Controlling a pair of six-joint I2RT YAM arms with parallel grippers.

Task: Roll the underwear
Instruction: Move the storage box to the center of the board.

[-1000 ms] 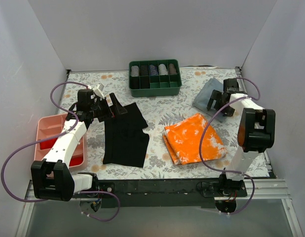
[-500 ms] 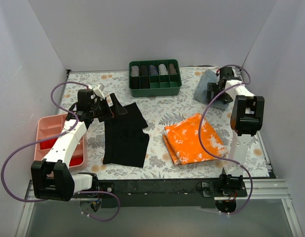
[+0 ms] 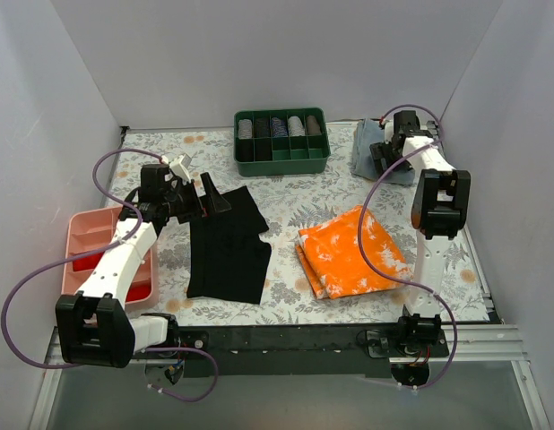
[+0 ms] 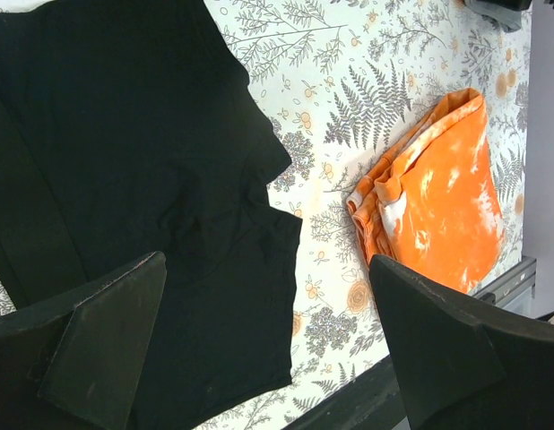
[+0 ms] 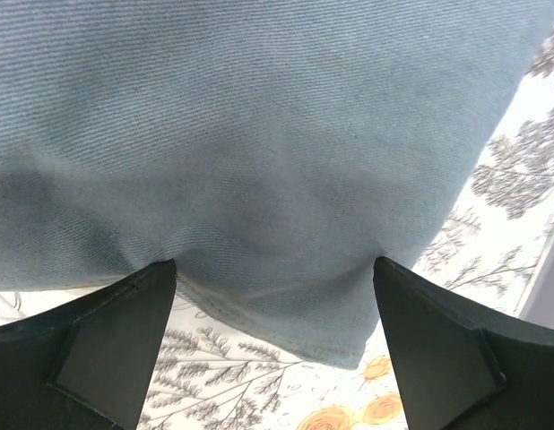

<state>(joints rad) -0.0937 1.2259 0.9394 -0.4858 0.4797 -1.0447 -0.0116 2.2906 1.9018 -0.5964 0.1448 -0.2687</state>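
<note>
With left gripper [image 4: 266, 300] spread wide over underwear [image 3: 228, 246], pinch the far edge squarely, then roll evenly. Leave right gripper [image 5: 273, 291], wide too, above blue cloth [image 5: 259, 134].

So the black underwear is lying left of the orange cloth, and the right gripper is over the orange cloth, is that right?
Not quite. The right gripper is over the grey-blue folded cloth, not the orange cloth; the right wrist view shows it. The underwear does lie left of the orange cloth.
</note>
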